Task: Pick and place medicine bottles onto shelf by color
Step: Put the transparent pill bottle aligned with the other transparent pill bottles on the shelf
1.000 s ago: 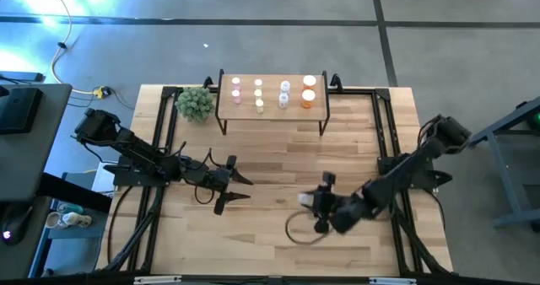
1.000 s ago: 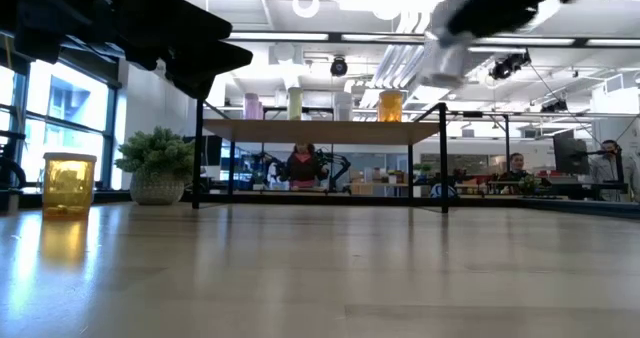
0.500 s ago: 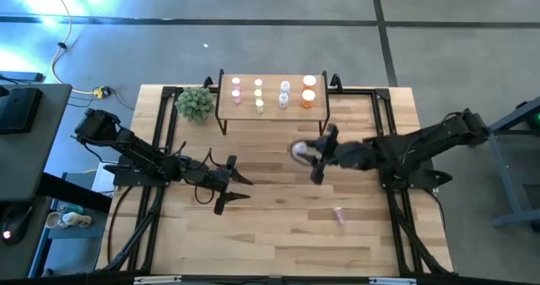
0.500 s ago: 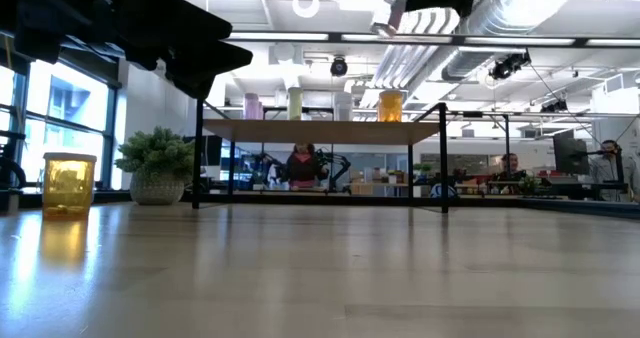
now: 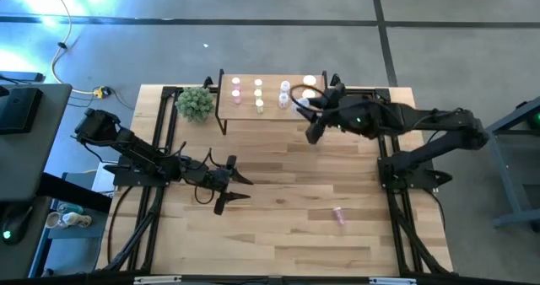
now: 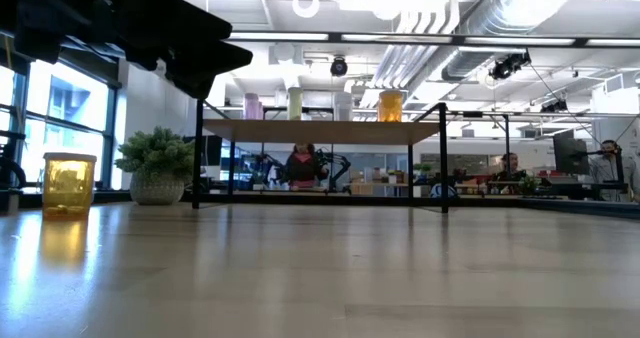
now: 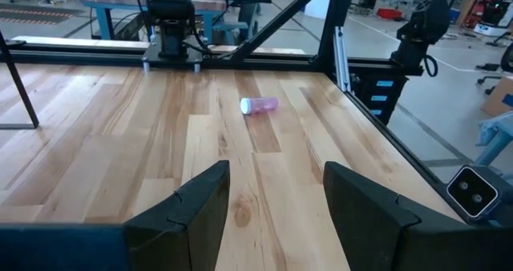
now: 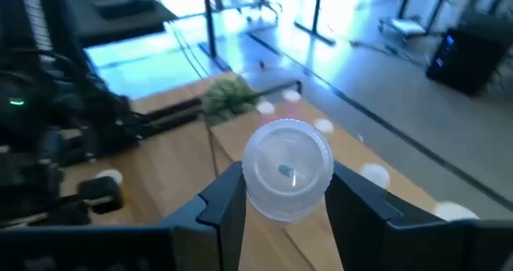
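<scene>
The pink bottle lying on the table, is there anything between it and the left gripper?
No. Left wrist view shows bare wooden tabletop between left gripper and pink bottle.

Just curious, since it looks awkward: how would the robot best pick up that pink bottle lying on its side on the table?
Probably from straight above, fingers closing across the round body of the pink bottle, not end to end. It lies flat on the bare table, nothing beside it, white cap at one end.

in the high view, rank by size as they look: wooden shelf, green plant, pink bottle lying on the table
1. Light-wood shelf, largest.
2. Bushy green potted plant.
3. Pink pill bottle lying on the table, smallest.
The overhead camera sees all three from similar range, so the order is safe.
</scene>
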Robot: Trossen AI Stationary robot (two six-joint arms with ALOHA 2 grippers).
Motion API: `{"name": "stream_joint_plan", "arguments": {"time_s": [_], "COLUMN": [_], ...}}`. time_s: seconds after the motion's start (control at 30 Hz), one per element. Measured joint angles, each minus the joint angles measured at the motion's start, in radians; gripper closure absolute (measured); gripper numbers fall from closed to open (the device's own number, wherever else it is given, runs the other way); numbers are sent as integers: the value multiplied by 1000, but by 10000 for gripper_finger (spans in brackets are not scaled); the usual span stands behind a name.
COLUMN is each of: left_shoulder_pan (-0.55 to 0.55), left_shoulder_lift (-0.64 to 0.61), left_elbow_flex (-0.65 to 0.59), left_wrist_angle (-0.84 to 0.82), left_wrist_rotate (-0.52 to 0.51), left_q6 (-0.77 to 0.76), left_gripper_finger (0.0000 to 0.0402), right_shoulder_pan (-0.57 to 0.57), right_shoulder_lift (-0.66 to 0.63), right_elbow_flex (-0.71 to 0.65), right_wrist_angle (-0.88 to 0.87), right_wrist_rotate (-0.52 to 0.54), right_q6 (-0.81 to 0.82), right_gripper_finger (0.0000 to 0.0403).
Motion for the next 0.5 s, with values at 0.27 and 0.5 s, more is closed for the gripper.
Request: {"name": "stream_joint_plan", "arguments": {"time_s": [0.27,0.5], "left_shoulder_pan": [0,0], "left_shoulder_lift": [0,0], "left_elbow_flex": [0,0], "left_wrist_angle": [0,0], "left_wrist_rotate": [0,0], "left_q6": [0,0], "left_gripper_finger": [209,209], "right_shoulder_pan": [-98,-170], "right_shoulder_lift": [133,247], "right_elbow_flex": [120,121], "right_wrist_angle": [-188,-192], "right_wrist_rotate": [-87,-174], "right_q6": [59,40], "right_gripper_finger": [269,269]}}
